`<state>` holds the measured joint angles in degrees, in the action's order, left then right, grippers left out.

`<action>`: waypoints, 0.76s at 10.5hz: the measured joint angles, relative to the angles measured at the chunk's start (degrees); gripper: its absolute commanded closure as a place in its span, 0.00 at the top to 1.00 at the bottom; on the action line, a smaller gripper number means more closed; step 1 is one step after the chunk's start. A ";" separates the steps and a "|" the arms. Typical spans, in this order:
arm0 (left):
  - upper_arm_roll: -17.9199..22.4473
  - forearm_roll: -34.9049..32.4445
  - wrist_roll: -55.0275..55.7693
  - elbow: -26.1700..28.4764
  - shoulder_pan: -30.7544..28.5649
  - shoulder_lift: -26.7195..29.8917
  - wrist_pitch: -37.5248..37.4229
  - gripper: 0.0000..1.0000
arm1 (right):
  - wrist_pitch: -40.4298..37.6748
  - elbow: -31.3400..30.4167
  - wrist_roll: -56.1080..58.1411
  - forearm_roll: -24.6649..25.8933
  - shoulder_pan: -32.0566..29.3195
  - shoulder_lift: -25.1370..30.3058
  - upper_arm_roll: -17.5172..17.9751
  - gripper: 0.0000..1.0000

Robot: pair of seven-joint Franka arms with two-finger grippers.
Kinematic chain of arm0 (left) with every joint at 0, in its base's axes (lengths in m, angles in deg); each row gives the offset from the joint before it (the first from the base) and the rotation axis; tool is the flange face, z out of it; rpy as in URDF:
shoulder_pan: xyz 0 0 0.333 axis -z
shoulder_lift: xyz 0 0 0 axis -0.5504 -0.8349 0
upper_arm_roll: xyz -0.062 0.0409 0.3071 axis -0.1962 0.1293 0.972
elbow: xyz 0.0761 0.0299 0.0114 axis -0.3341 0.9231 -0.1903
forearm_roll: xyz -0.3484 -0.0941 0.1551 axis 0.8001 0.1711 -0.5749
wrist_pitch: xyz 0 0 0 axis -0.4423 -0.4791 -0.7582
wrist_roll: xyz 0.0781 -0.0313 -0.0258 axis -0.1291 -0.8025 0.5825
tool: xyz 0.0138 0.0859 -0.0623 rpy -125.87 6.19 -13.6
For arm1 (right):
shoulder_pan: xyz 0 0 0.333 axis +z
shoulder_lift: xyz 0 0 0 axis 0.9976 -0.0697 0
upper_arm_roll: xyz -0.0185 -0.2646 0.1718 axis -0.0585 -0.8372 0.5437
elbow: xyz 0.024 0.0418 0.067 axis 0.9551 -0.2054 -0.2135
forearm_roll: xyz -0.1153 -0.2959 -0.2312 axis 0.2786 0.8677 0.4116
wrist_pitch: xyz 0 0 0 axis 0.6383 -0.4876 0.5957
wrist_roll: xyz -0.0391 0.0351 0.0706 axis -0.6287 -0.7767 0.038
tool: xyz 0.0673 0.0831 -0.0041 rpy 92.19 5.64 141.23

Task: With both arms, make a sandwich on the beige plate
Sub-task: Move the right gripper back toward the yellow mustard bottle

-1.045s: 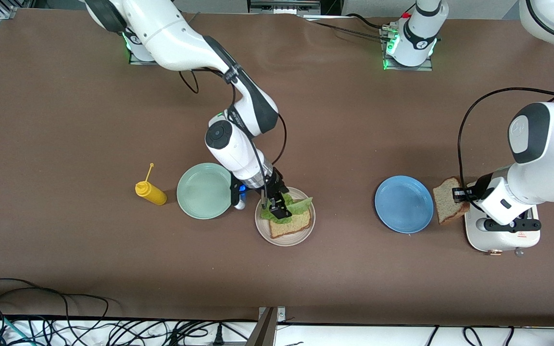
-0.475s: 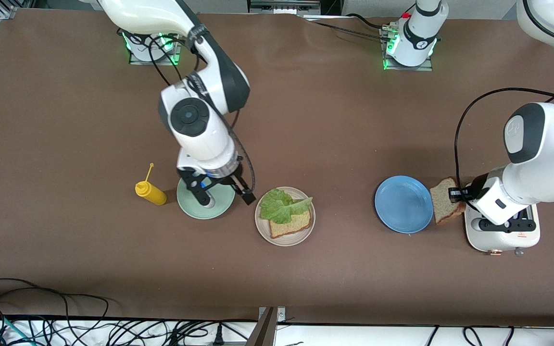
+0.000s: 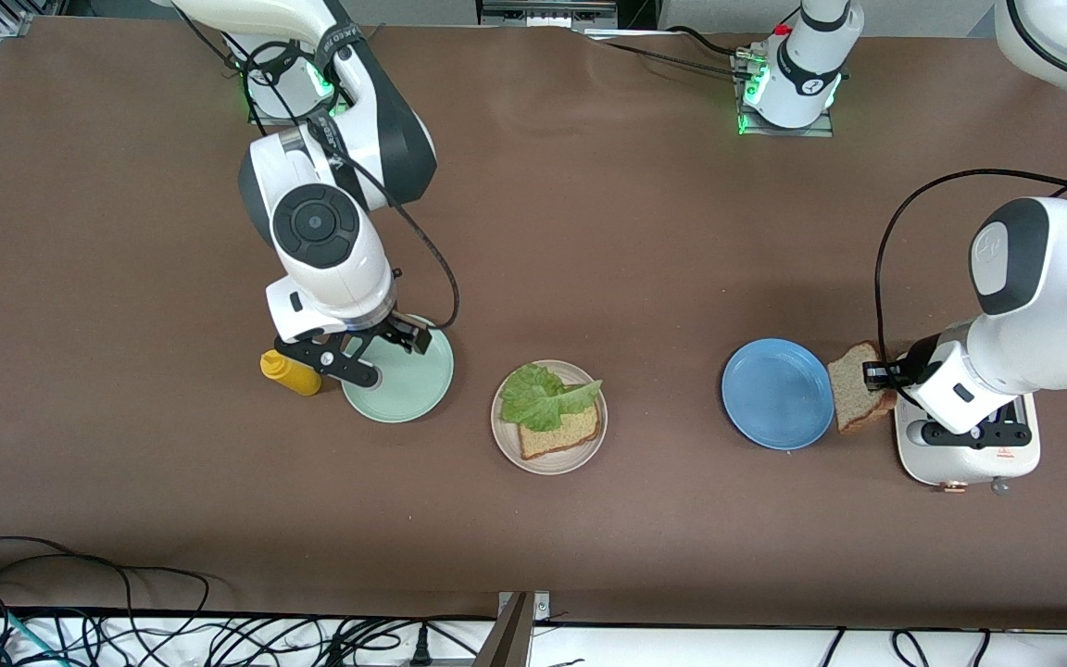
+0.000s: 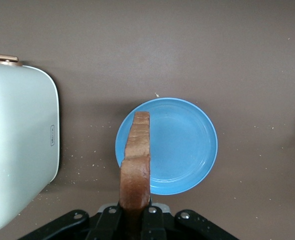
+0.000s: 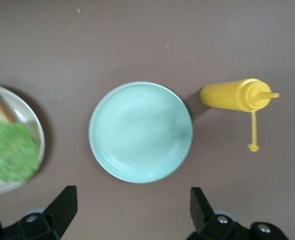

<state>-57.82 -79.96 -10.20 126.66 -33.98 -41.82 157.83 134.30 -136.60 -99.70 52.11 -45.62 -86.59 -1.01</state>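
Mostly hidden left gripper [image 3: 876, 375] clamps bread slice [image 3: 858, 398]; right gripper [image 3: 369, 357] wide open, empty.

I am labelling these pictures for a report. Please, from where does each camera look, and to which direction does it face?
Front view: high across the table, facing both arms' bases; shows both arms, beige plate, lettuce.
Left wrist view: looks down on the blue plate and toaster; left gripper holds the bread slice.
Right wrist view: looks down over the mint plate and mustard bottle; right gripper open.
Shared: the front view also shows both plates.
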 measured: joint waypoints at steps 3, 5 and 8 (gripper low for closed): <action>-0.03 0.00 0.00 0.01 0.01 -0.04 0.00 0.00 | 1.02 -11.93 21.40 0.34 -5.20 9.67 -1.09 1.00; -0.02 0.00 0.00 0.01 0.01 -0.06 0.00 0.00 | 1.36 -16.58 36.65 -0.14 -11.79 13.56 -0.95 1.00; -0.01 0.00 0.00 0.01 0.01 -0.08 0.00 0.00 | 1.86 -21.03 57.77 -7.32 -19.90 15.13 -0.83 1.00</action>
<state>-57.84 -79.96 -10.20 126.67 -33.98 -41.90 157.83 136.16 -157.63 -41.93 44.79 -65.51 -71.47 -1.83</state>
